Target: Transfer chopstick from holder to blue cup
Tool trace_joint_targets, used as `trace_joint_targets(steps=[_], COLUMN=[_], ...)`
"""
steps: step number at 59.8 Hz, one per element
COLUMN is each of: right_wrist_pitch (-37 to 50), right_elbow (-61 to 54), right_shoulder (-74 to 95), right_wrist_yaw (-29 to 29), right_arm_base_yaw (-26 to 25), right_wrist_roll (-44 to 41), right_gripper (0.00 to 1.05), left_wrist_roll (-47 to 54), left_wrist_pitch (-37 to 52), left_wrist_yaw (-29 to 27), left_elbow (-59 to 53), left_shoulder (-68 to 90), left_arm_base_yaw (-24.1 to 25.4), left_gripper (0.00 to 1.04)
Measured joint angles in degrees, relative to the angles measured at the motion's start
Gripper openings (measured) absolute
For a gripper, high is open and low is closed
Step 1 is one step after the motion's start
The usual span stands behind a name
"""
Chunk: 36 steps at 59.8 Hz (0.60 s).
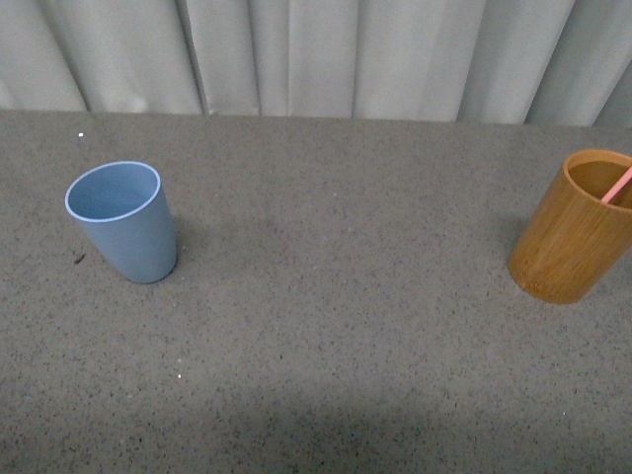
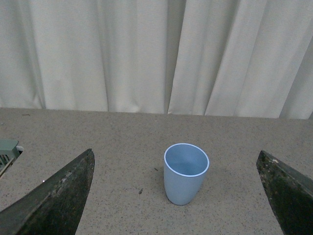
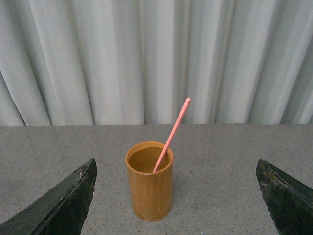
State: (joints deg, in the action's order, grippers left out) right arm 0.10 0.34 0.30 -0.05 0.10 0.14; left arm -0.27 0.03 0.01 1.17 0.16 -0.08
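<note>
Grey speckled tabletop (image 1: 336,326), pale curtain (image 1: 296,54) behind. Front view: blue cup (image 1: 121,222), empty, left; holder (image 1: 576,227), right, containing chopstick (image 1: 617,185). Left wrist view: left gripper (image 2: 175,152) spread wide, holding nothing, blue cup ahead. Right wrist view: right gripper (image 3: 176,161) spread wide, unladen; chopstick leaning in holder.

One blue cup (image 1: 122,222), one holder (image 1: 576,226), one chopstick (image 3: 171,135), two open grippers
</note>
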Motion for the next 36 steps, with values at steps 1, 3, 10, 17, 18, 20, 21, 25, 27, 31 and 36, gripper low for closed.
trace_joint_targets(steps=[1, 3, 10, 17, 18, 20, 21, 25, 27, 31, 36], right_wrist_pitch=[0.00, 0.00, 0.00, 0.00, 0.00, 0.00, 0.00, 0.00, 0.00, 0.00, 0.00], right_elbow=[0.00, 0.00, 0.00, 0.00, 0.00, 0.00, 0.00, 0.00, 0.00, 0.00, 0.00], right_shoulder=[0.00, 0.00, 0.00, 0.00, 0.00, 0.00, 0.00, 0.00, 0.00, 0.00, 0.00], right_wrist_yaw=[0.00, 0.00, 0.00, 0.00, -0.02, 0.00, 0.00, 0.00, 0.00, 0.00, 0.00], right_arm_base_yaw=[0.00, 0.00, 0.00, 0.00, 0.00, 0.00, 0.00, 0.00, 0.00, 0.00, 0.00], right_wrist_roll=[-0.02, -0.02, -0.02, -0.02, -0.02, -0.02, -0.02, 0.00, -0.02, -0.02, -0.02], right_gripper=[0.95, 0.95, 0.95, 0.95, 0.95, 0.95, 0.95, 0.95, 0.95, 0.95, 0.95], left_wrist_roll=[0.00, 0.00, 0.00, 0.00, 0.00, 0.00, 0.00, 0.00, 0.00, 0.00, 0.00], left_wrist_pitch=[0.00, 0.00, 0.00, 0.00, 0.00, 0.00, 0.00, 0.00, 0.00, 0.00, 0.00], left_wrist_yaw=[0.00, 0.00, 0.00, 0.00, 0.00, 0.00, 0.00, 0.00, 0.00, 0.00, 0.00], left_elbow=[0.00, 0.00, 0.00, 0.00, 0.00, 0.00, 0.00, 0.00, 0.00, 0.00, 0.00], left_shoulder=[0.00, 0.00, 0.00, 0.00, 0.00, 0.00, 0.00, 0.00, 0.00, 0.00, 0.00], left_arm_base_yaw=[0.00, 0.00, 0.00, 0.00, 0.00, 0.00, 0.00, 0.00, 0.00, 0.00, 0.00], left_gripper=[0.98, 0.98, 0.98, 0.98, 0.98, 0.98, 0.98, 0.98, 0.98, 0.98, 0.98])
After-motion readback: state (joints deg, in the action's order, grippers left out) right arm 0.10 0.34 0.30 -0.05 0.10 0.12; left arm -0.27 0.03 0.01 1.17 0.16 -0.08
